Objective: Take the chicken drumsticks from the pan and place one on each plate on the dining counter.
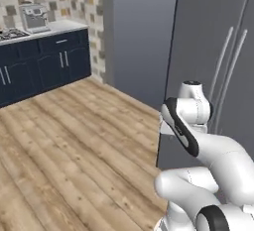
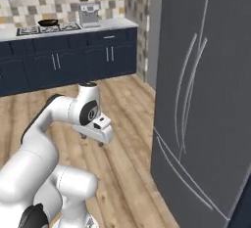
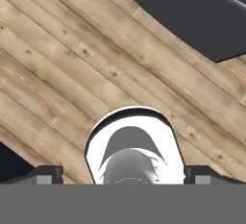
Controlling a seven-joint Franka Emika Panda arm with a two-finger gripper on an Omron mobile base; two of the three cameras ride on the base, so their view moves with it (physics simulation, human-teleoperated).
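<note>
Arm folded close over the base, hand pointing down at the wooden floor point(image 1: 74, 141) — a tucked travel posture, presumably because the base is between stations and nothing is within reach to work on. Pincer point(image 3: 123, 174): the two dark fingertips point(image 3: 45, 174) sit at the far left and far right of the hand view, spread wide with only floorboards and a rounded white-and-grey part of the robot itself showing between them; it carries no drumstick. In the right base view the hand point(image 2: 95, 126) hangs just below the wrist joint, well above the floor. A tall grey fridge point(image 2: 201, 90) stands just beside the arm on its right; its dark corner also cuts into the top of the hand view. The pan point(image 2: 48, 22) rests on the stove point(image 2: 44, 28) on the far desk point(image 2: 112, 24) against the tiled wall, well apart from the robot, next to a coffee machine point(image 2: 89, 14). Pan too small here to tell whether drumsticks lie in it. Plates and dining desk are not to be made out from this position. Judgement: task at an early stage — the base must close on the stove desk before any grasp; open jaws suit the coming pick. Risk: arm swinging near the fridge while driving.
</note>
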